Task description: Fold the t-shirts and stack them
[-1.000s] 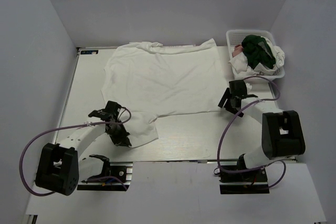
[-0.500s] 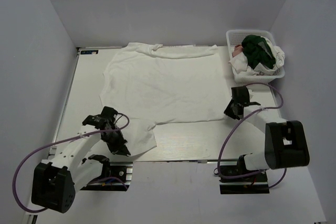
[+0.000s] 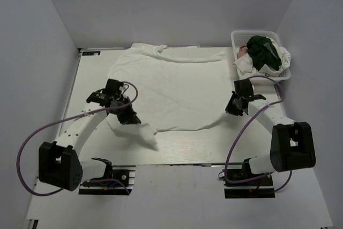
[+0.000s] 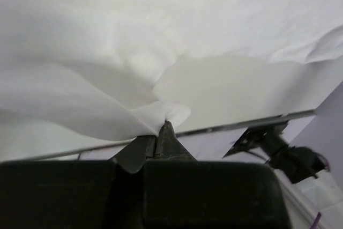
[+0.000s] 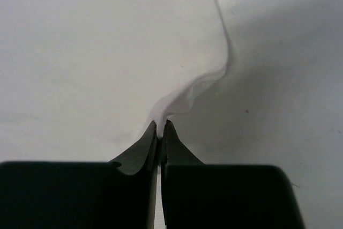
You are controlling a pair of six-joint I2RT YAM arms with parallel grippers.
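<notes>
The left gripper (image 4: 163,131) is closed tight, its fingertips pinching a fold at the near left corner of the white t-shirt (image 3: 171,87). The cloth rises from the table (image 3: 193,143) into the pinch, and a loose flap trails from it toward the near edge. The right gripper (image 5: 160,128) is closed too, with the shirt's near right edge caught between its tips and the fabric drawn up into a small ridge there. The shirt lies spread out between the two grippers and reaches away from them to the far side of the table, where its edge is bunched. Near the far right corner, apart from both grippers, a basket (image 3: 235,37) holds a dark green shirt (image 3: 263,52) with a pink shirt (image 3: 243,51) just beside it.
</notes>
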